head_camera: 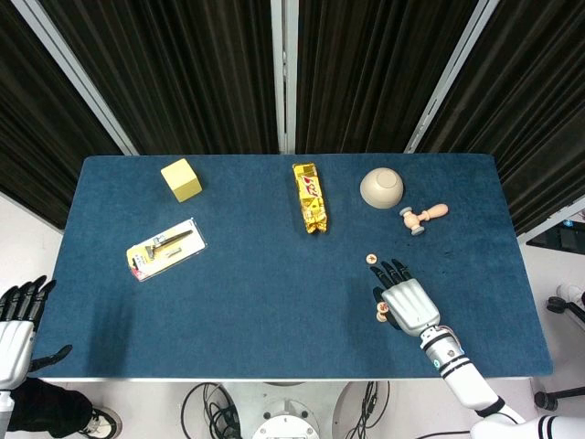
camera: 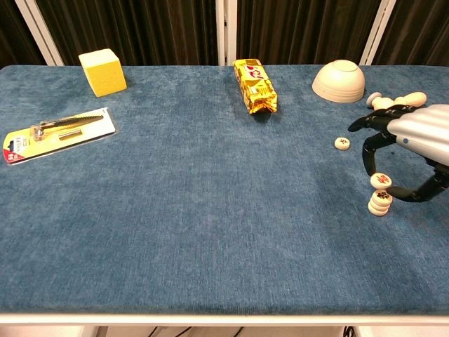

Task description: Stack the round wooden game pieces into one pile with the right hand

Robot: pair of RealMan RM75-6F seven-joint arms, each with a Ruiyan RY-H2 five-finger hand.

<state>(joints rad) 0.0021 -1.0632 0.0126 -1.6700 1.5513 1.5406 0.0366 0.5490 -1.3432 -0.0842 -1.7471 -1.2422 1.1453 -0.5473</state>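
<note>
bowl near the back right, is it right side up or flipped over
Flipped over. The bowl shows as a closed dome with its wide rim flat on the table; no opening shows in the chest or head view.
</note>
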